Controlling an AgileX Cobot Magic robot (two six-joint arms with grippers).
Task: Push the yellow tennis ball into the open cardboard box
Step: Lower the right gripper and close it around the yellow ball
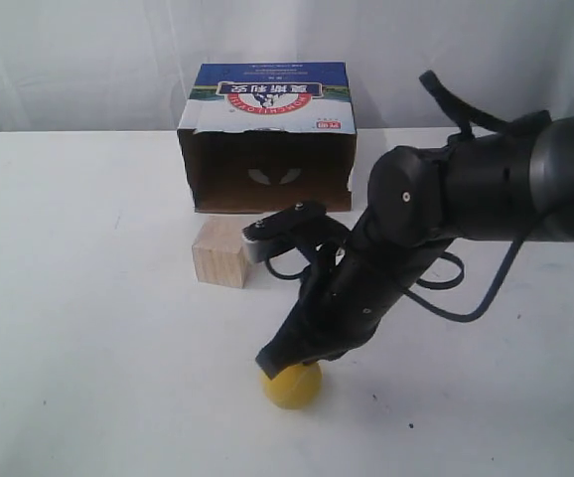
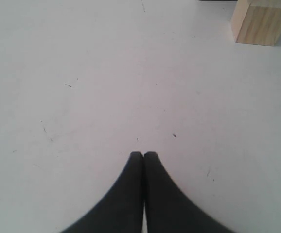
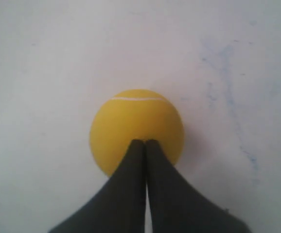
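Observation:
The yellow tennis ball rests on the white table near the front, well in front of the open cardboard box, whose dark opening faces the ball. My right gripper is shut, its tips at the ball's top. In the right wrist view the ball fills the middle, with the shut right gripper overlapping it. My left gripper is shut over bare table and holds nothing; it does not show in the exterior view.
A pale wooden cube stands between the ball and the box, just left of the straight line; the cube also shows in the left wrist view. The right arm and its cable stretch over the table's right half.

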